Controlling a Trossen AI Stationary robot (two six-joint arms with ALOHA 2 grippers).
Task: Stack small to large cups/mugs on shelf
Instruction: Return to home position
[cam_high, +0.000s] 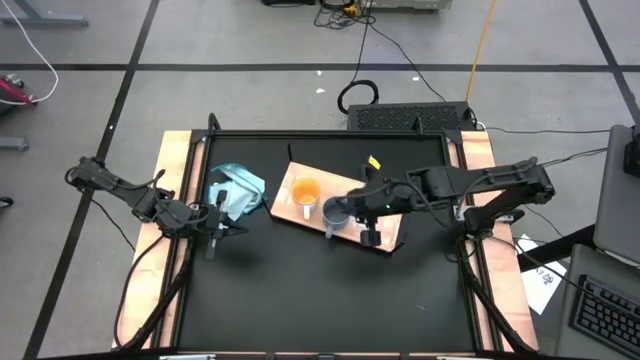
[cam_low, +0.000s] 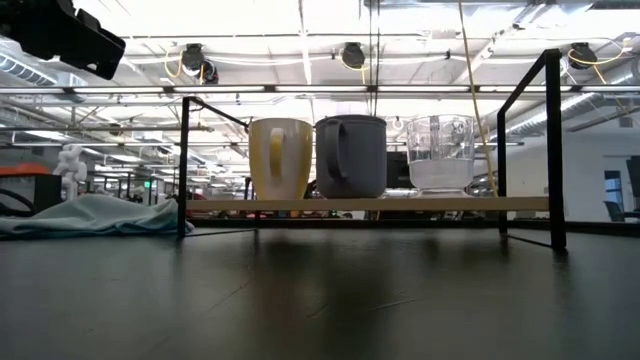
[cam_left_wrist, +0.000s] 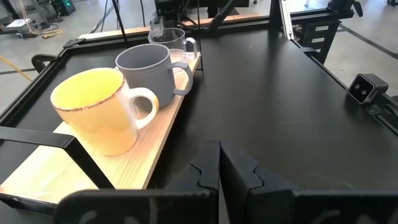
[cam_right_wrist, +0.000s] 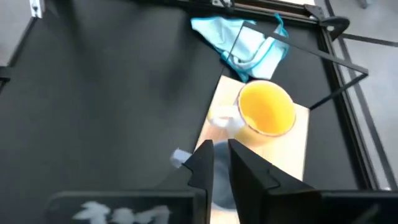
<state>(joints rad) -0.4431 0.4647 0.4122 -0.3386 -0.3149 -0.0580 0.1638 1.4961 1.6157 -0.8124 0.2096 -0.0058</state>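
1. Nearest the front edge, the matt black tabletop (cam_high: 330, 300) is stretching out ahead of everything else.
2. Over its left part, the left gripper (cam_left_wrist: 219, 149) is hanging apart from the shelf and pointing along the row of cups. Its 2 dark fingers (cam_left_wrist: 208, 171) are pressing together and gripping nothing.
3. At the middle of the tabletop, the flat rectangular light-wood shelf (cam_high: 287, 210) with dark metal brackets (cam_low: 548, 150) is lying at a slant. It is carrying 3 upright vessels in 1 row.
4. At the shelf's nearer, right end, the clear glassy cup (cam_low: 440, 152) is standing just beside the blue-grey mug.
5. In the middle of the row, the blue-grey mug (cam_high: 336, 212) with a curved handle is standing between its 2 neighbours.
6. Above the shelf, roughly over that blue-grey mug, the right gripper (cam_right_wrist: 221, 146) is hanging. Its 2 fingers (cam_right_wrist: 202, 165) are standing a narrow gap apart and holding nothing.
7. At the shelf's farther, left end, the round orange mug (cam_high: 305, 190) with a pale handle is standing just beside the blue-grey mug.
8. Farther back and to the left, the crumpled teal-blue cloth (cam_high: 238, 190) is lying on the tabletop near the shelf's far end.
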